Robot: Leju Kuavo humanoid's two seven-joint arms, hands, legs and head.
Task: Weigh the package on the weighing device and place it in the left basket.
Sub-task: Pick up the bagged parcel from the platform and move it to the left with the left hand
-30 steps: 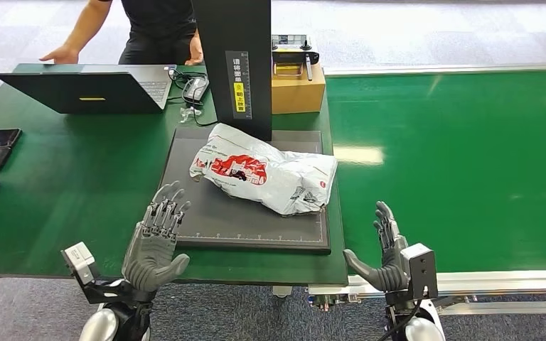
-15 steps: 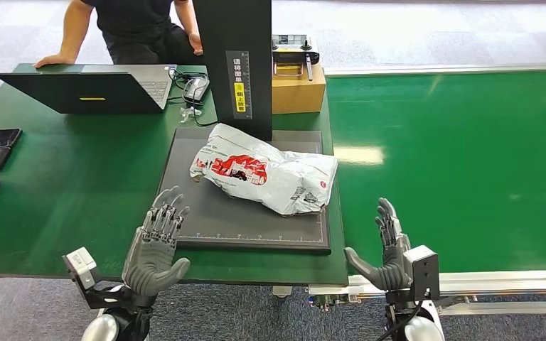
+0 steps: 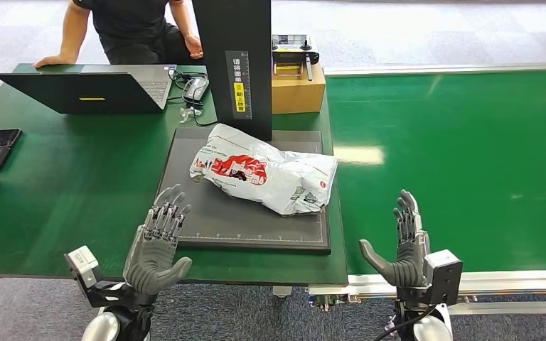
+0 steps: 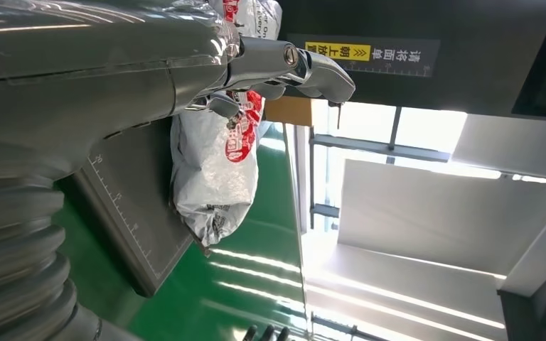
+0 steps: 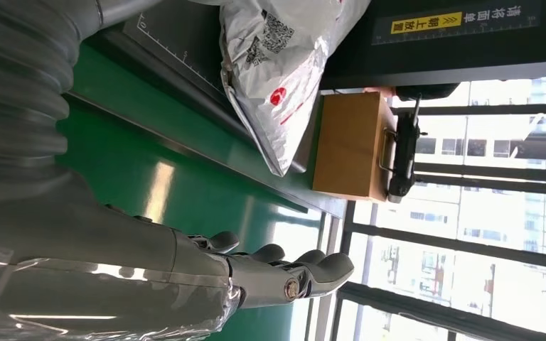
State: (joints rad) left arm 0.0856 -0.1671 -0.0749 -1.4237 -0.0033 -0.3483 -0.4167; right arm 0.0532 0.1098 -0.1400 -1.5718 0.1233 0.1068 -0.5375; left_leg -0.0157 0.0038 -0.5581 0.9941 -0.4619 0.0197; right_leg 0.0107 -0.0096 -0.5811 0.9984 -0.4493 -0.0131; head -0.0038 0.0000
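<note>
Right hand (image 3: 407,249) has shifted outward along the green belt (image 3: 455,163) since a second ago, fingers apart, palm inward, holding nothing. Left hand (image 3: 155,245) has stayed in place at the near corner of the scale platform (image 3: 249,220), fingers spread, empty. Package (image 3: 263,169), a crinkled glossy white bag with red print, lies on the matte dark gridded platform, against the black upright column (image 3: 234,64). Green table (image 3: 64,185) carries a laptop (image 3: 85,89); a cardboard box (image 3: 298,89) sits behind the platform.

Yellow label w/ 朝上放置 on black post (image 3: 232,64).
</note>
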